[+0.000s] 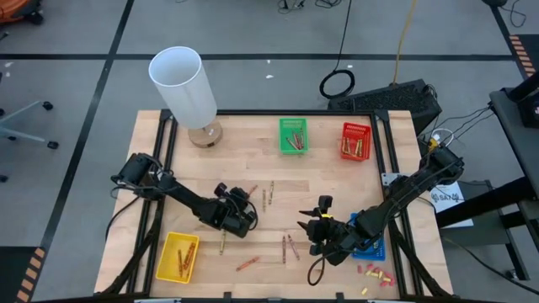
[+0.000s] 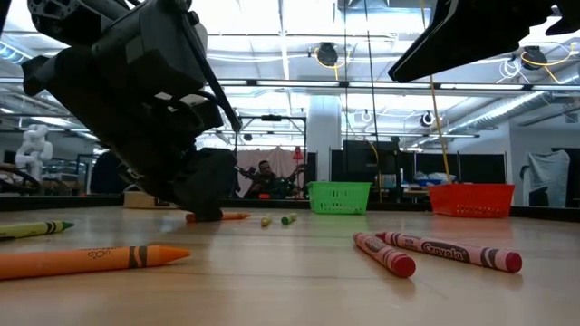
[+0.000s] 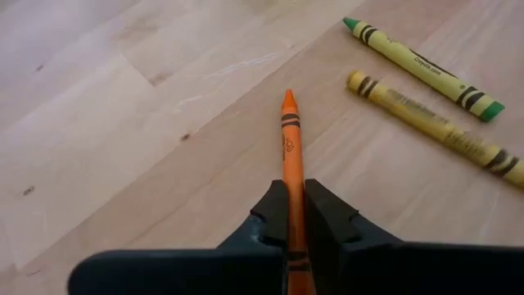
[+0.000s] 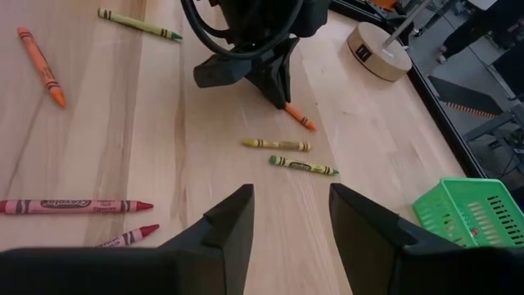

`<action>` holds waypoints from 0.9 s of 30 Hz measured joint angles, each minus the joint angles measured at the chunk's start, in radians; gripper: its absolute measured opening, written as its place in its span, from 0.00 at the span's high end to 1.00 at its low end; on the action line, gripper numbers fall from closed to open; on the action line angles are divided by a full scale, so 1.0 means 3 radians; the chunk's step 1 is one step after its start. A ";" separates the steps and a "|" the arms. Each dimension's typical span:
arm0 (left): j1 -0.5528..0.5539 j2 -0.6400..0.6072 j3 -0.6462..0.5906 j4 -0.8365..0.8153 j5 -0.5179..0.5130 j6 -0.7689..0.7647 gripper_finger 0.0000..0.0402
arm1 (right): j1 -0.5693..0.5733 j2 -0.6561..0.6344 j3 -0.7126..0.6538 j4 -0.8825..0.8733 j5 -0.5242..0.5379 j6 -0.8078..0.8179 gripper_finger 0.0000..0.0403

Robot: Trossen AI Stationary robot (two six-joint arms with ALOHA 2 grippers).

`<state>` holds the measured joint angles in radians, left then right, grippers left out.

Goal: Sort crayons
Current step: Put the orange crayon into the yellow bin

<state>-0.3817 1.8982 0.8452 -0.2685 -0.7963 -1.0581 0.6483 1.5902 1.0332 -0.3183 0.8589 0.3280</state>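
**Left gripper clamped on an orange crayon at mid-table**

I see my left gripper (image 3: pixel 295 217) down at the wooden table (image 1: pixel 337 181), its two dark fingers (image 3: pixel 270 217) closed together on an orange crayon (image 3: pixel 291 156). The crayon lies flat on the wood, its tip poking out past the fingertips. Just beside it lie a yellow-green crayon (image 3: pixel 422 68) and an olive-yellow crayon (image 3: pixel 434 127), side by side and apart from the gripper.

My right gripper (image 4: pixel 291 217) hovers above the table toward the near right side, jaws apart and empty, facing the left one.

Other crayons lie scattered loose: two red ones (image 2: pixel 435 249) close together on the near part of the table, another orange one (image 2: pixel 86 261) near the front. Some already sit in the green basket (image 1: pixel 293 135), the red basket (image 1: pixel 355 140) and the yellow basket (image 1: pixel 178 256). A white lamp (image 1: pixel 184 88) stands at the far left corner.
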 joint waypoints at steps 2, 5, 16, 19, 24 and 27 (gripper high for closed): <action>0.0000 -0.0004 0.0000 -0.0002 0.0000 0.0018 0.95 | 0.0000 0.0000 0.0000 0.0000 0.0000 -0.0002 0.64; 0.0001 -0.0062 -0.0008 -0.0030 0.0025 0.0090 0.95 | 0.0000 0.0000 0.0000 -0.0001 0.0000 -0.0012 0.64; -0.0091 -0.0479 -0.0019 -0.0344 0.0040 0.0328 0.95 | -0.0018 0.0001 0.0000 -0.0003 -0.0001 -0.0010 0.64; -0.0129 -0.0596 -0.0013 -0.0432 0.0020 0.0332 0.95 | -0.0031 0.0001 -0.0007 0.0016 0.0000 -0.0008 0.64; -0.0223 -0.0783 -0.0013 -0.0643 0.0006 0.0328 0.95 | -0.0073 0.0001 -0.0070 0.0040 -0.0001 -0.0002 0.64; -0.0276 -0.0892 -0.0013 -0.0706 0.0001 0.0374 0.95 | -0.0102 0.0001 -0.0107 0.0073 -0.0001 0.0000 0.64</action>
<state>-0.4646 1.6306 0.8413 -0.4802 -0.7959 -0.9458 0.6177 1.5906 1.0011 -0.2965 0.8585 0.3279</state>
